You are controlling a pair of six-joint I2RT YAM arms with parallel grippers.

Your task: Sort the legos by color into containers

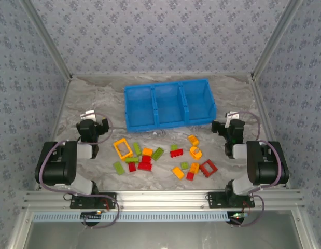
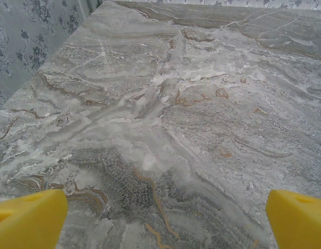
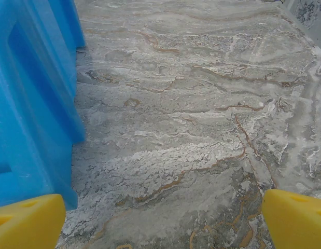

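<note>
The legos lie loose on the marble table in front of the containers: an orange frame [image 1: 123, 148], a red frame [image 1: 208, 168], lime bricks [image 1: 158, 153], red bricks [image 1: 145, 163] and a rounded orange piece [image 1: 195, 152]. The containers [image 1: 169, 105] are three joined blue compartments, and nothing shows inside them. My left gripper [image 1: 94, 121] hovers left of the pile, open, its yellow fingertips [image 2: 28, 218] wide apart over bare table. My right gripper [image 1: 227, 123] sits right of the pile beside the bin's right end [image 3: 30, 104], open, with nothing between its fingertips [image 3: 297, 218].
Patterned walls enclose the table on three sides, and metal posts [image 1: 51, 49] run up at the back corners. Both arm bases stand on the aluminium rail [image 1: 160, 198] at the near edge. Bare marble stretches behind and beside the bin.
</note>
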